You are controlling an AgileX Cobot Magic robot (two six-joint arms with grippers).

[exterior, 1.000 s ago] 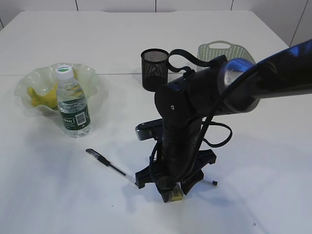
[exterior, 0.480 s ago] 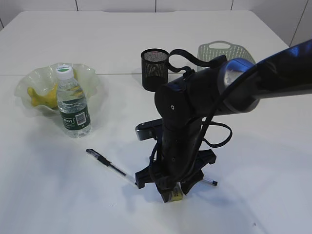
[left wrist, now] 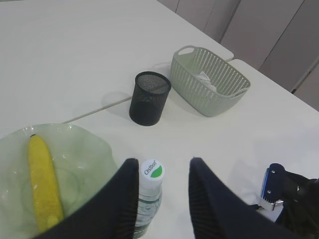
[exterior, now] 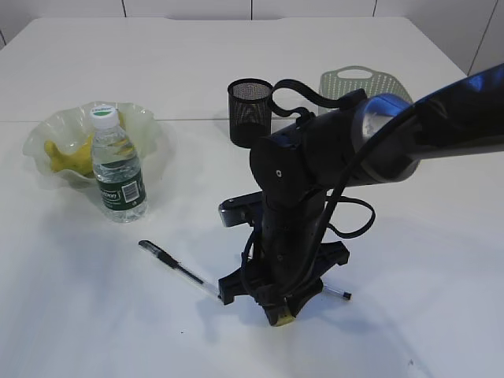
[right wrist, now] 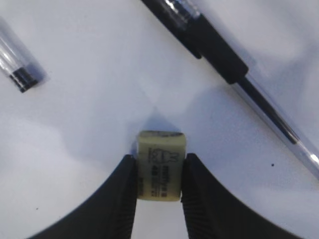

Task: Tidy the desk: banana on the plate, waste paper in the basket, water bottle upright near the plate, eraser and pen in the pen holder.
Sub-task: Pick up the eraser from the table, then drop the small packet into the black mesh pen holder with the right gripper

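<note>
The right gripper has closed its jaws onto the eraser on the table.

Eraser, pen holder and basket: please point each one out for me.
eraser [right wrist: 160, 166], right wrist view, on its printed face between the fingers.
pen holder [left wrist: 148, 99], left wrist view, on its mesh wall.
basket [left wrist: 199, 85], left wrist view, on its near side wall.

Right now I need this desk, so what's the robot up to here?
It's tidying. The right gripper is down at the table with its jaws on either side of an eraser, beside the pen. The left gripper hangs open above the upright bottle. The banana lies on the plate; paper sits in the basket. The pen holder looks empty.
</note>
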